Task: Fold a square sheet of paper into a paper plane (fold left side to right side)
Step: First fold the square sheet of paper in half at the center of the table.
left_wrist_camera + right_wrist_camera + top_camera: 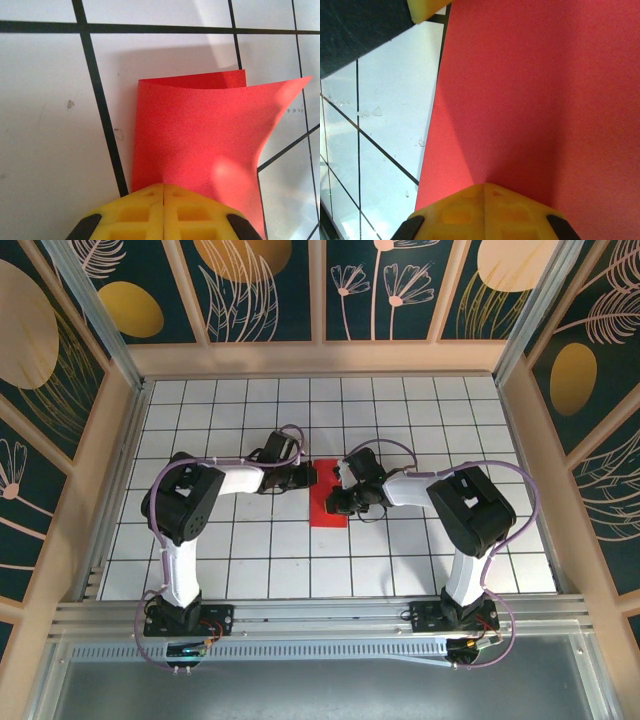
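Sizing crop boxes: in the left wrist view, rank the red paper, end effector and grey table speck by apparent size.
1. red paper
2. left end effector, cropped and nearest the camera, so unsure
3. grey speck

Both arms bent, elbows out. Left gripper (308, 477) points toward 3 o'clock, right gripper (338, 490) toward 9 o'clock; both pinched closed on the square sheet of paper (328, 513).

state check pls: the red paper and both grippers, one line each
square sheet of paper: folded over into a narrow rectangle, top layer's free corner curling up.
left gripper: shut, fingertips at the sheet's edge.
right gripper: shut, fingertips on the sheet.
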Robot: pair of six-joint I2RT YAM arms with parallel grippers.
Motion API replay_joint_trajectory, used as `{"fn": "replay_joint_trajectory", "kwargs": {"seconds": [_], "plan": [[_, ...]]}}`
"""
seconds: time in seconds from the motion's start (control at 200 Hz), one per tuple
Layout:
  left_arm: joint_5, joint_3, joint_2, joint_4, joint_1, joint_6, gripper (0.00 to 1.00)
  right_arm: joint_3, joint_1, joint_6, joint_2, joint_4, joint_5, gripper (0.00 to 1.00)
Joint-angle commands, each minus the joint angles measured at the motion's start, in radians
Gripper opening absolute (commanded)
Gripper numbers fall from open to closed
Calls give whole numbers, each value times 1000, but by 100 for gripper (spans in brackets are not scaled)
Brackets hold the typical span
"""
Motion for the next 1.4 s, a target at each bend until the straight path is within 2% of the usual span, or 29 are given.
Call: {"fn": "replay_joint_trajectory", "kwargs": {"seconds": [0.0,0.696,0.841,1.016,1.166,1.281,1.391], "plan": [[-128,42,54,-7,51,29,6,-63,2,-26,84,-185,118,0],[-144,237,160,-88,97,51,8,-67,-1,-49,83,-214,117,0],[-146,247,144,-99,111,60,8,-67,-1,-56,79,-218,114,0],[-160,140,-5,-64,113,76,7,-66,-2,-66,75,-216,108,0],[-67,-31,-136,34,104,35,7,-55,-6,-93,80,-232,105,0],[-21,-129,-184,87,57,4,7,-37,-7,-126,93,-257,105,0],[-15,-145,-182,97,4,-13,7,-29,-6,-144,97,-270,106,0]]}}
